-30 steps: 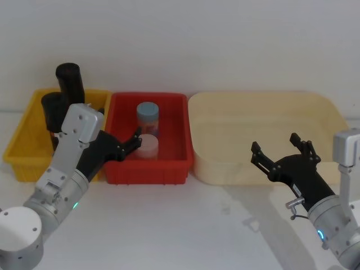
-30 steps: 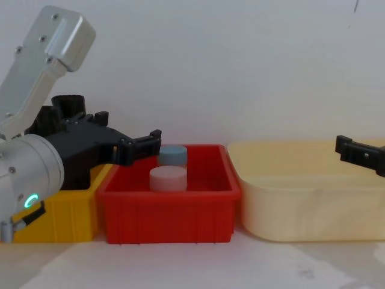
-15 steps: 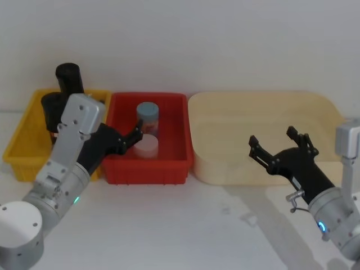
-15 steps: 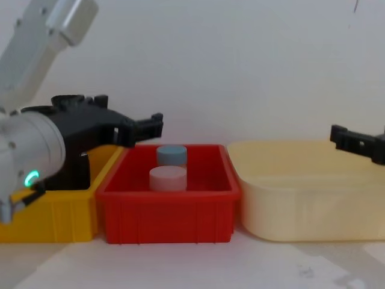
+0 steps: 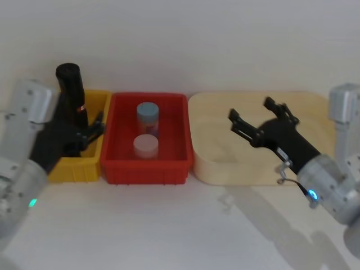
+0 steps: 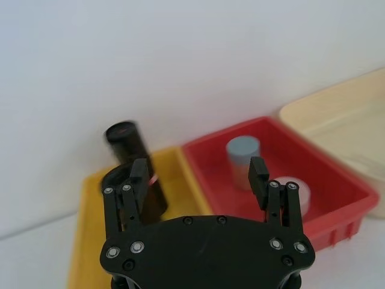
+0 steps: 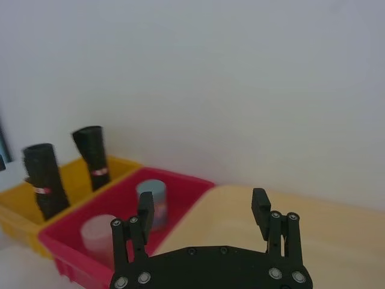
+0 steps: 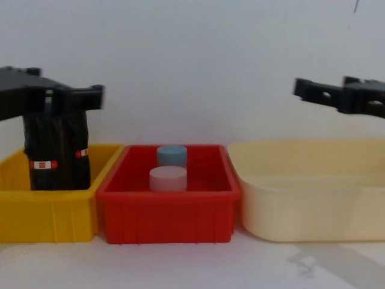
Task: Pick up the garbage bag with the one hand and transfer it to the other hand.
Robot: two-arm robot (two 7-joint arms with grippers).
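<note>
The left gripper (image 5: 93, 130) hovers low over the yellow bin (image 5: 70, 170), fingers spread, close by the garbage bag (image 5: 72, 93), which stands leaning in that bin beside its twin roll (image 8: 42, 150). The right gripper (image 5: 250, 109) reaches out above the beige tray (image 5: 225, 171), fingers apart, gripping nothing.

The yellow bin (image 8: 51, 211) is partly filled by a front roll (image 8: 41, 150) and a back roll (image 8: 77, 144), stood close together; the space just over them is taken by the left gripper (image 6: 198, 171), fingers spread. The middle of the red bin (image 8: 168, 211) is blocked by a blue jar (image 8: 172, 155) and a white jar (image 8: 168, 179). Open air is left above it, up to the right gripper (image 5: 250, 109), spread wide over the bare cream tray (image 8: 307, 205).
</note>
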